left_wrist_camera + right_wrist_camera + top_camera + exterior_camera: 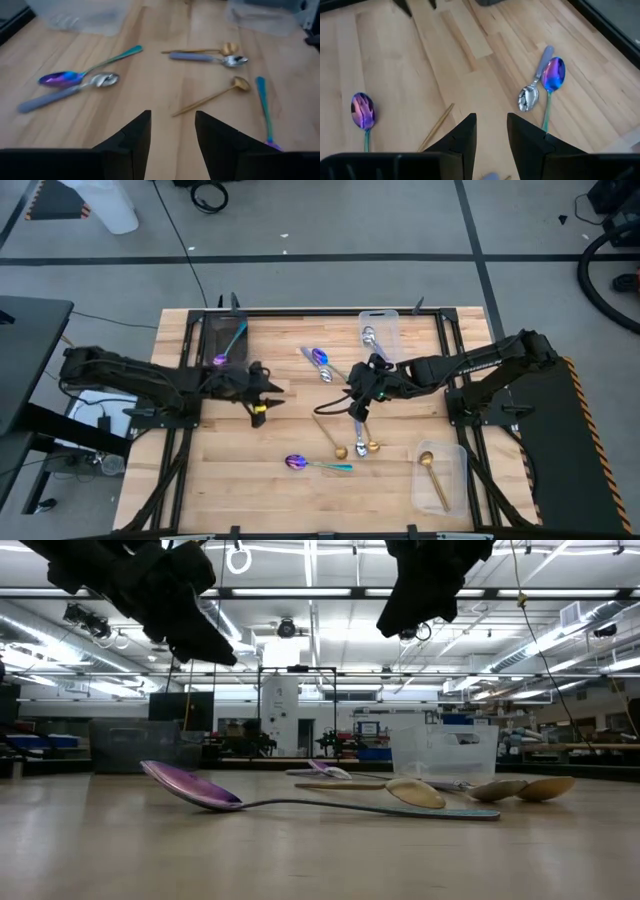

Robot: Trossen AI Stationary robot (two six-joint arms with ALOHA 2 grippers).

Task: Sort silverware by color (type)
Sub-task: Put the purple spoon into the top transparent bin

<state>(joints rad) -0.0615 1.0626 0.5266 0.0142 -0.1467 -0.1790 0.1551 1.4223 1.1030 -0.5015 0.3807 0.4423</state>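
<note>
Currently mid-sort — both tools, left point(268, 393) and right point(357, 396), hover released, empty; next, grasp the purple-bowled spoon point(319, 358) beside the right tool.

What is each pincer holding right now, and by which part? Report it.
Nothing is held. The left pincer and right pincer both hover open and empty above the table.
</note>
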